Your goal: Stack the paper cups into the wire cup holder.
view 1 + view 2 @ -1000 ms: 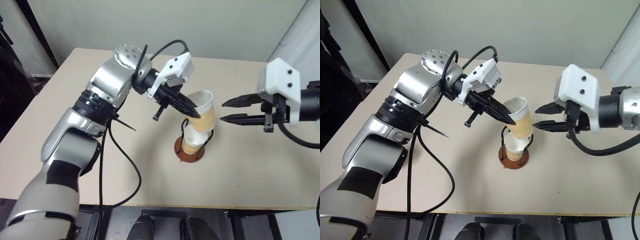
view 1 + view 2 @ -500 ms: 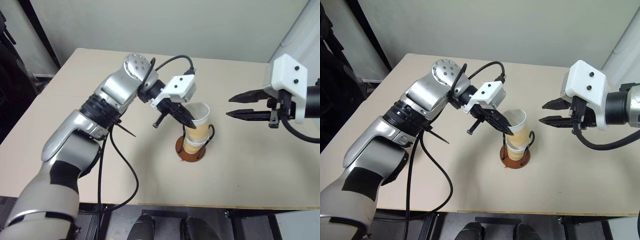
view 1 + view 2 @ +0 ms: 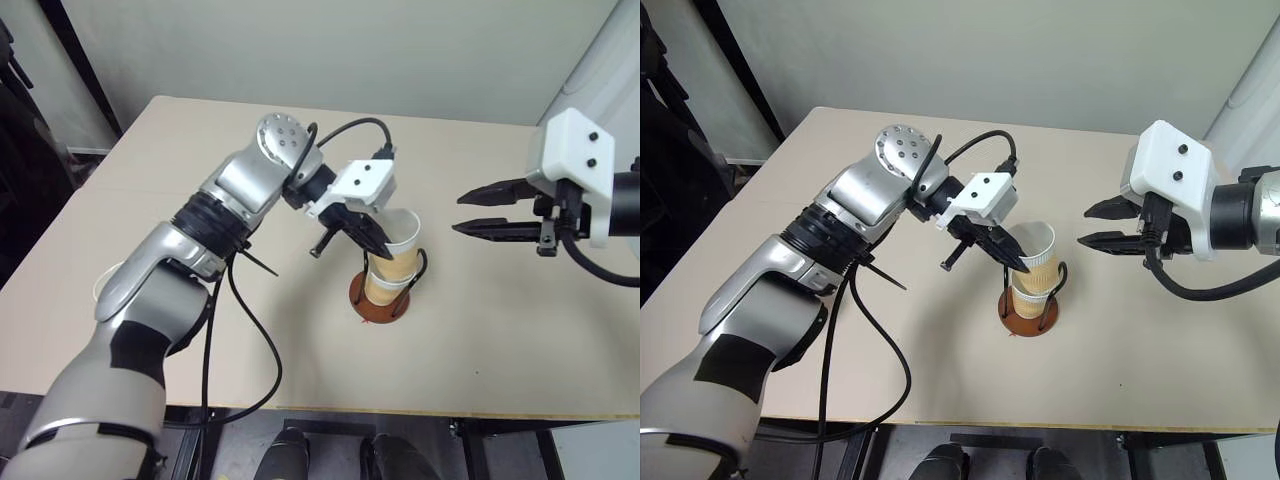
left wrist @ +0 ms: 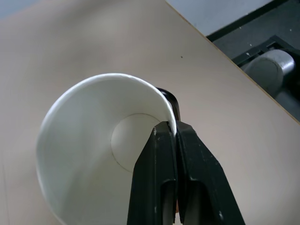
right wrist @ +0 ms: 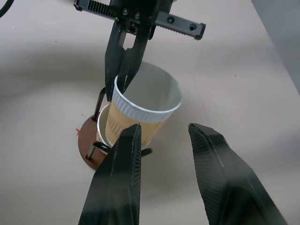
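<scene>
Since the earlier frame, the upper paper cup [image 3: 1038, 259] is being lowered and righted by the left gripper [image 3: 1017, 263]; it is now being seated in the lower cup [image 5: 104, 127] inside the wire cup holder [image 3: 1031, 312], near the middle of the counter [image 3: 940, 370], somewhat toward its front edge. The cup's rim wall is being pinched between the left gripper's nearly closed fingers [image 4: 161, 154], one inside and one outside. The right gripper [image 3: 1092, 226] is being held part open and empty, apart from the stack toward the counter's right edge. Release is judged the step remaining for this cup.
</scene>
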